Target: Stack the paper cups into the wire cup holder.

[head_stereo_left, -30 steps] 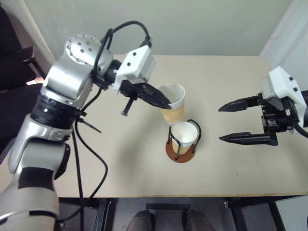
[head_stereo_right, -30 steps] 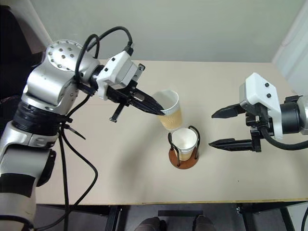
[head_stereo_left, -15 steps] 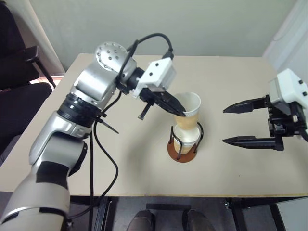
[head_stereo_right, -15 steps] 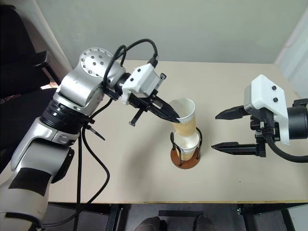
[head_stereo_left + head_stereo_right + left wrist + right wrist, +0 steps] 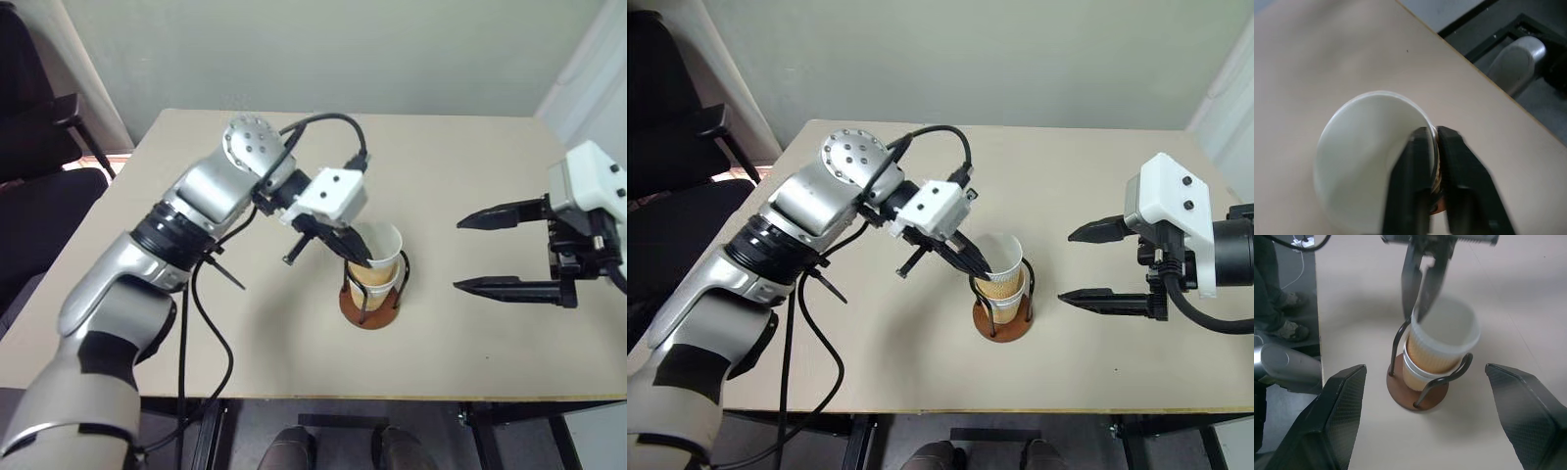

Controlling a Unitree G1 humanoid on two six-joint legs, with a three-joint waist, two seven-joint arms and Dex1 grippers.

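Near the counter's (image 5: 245, 362) front edge, just right of centre, the wire cup holder (image 5: 370, 305) is standing with one paper cup already seated; a second paper cup (image 5: 380, 253) is being nested into it, leaning toward one o'clock. Its thin rim is being pinched by the left pincer (image 5: 1431, 142), one finger inside, one outside. Being light and easily crushed, it is judged best gripped gently at the stiffer rolled rim. At three o'clock, the right pincer (image 5: 470, 253) is being held wide and empty.

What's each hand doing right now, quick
Left hand: closed on the rim of the top paper cup, which sits in the wire cup holder.
Right hand: open, holding nothing.
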